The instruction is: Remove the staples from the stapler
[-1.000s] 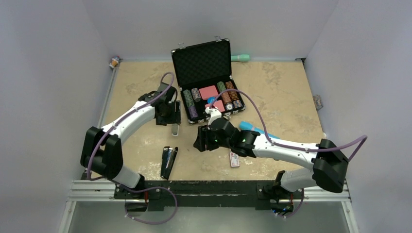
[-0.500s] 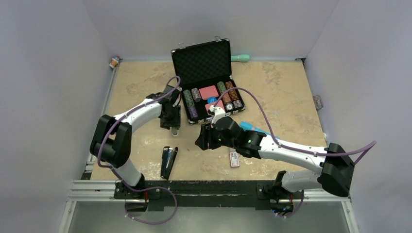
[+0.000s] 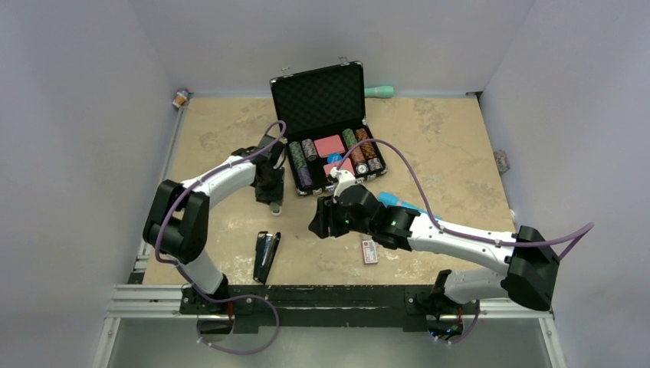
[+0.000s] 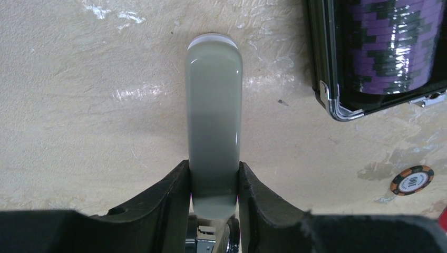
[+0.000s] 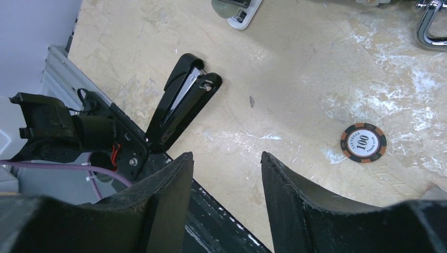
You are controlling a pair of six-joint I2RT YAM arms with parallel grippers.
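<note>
- From above: the left gripper (image 3: 271, 193) is reaching down onto a pale grey, round-ended plastic stapler (image 3: 276, 206). The stapler is lying on the beige table (image 3: 444, 146), just beside the open black poker-chip case (image 3: 320, 100). A slim black stapler (image 3: 265, 257) is lying hinged open near the front edge.
- Left wrist camera: both fingers (image 4: 164, 200) are pressing against the sides of the grey stapler's near end, gripping it. The hold looks best kept there, low and square, leaving the top free to swing up.
- Right wrist camera: the right gripper (image 5: 225, 158) is hovering with its fingers apart and holding nothing, probably free to lift the lid.
</note>
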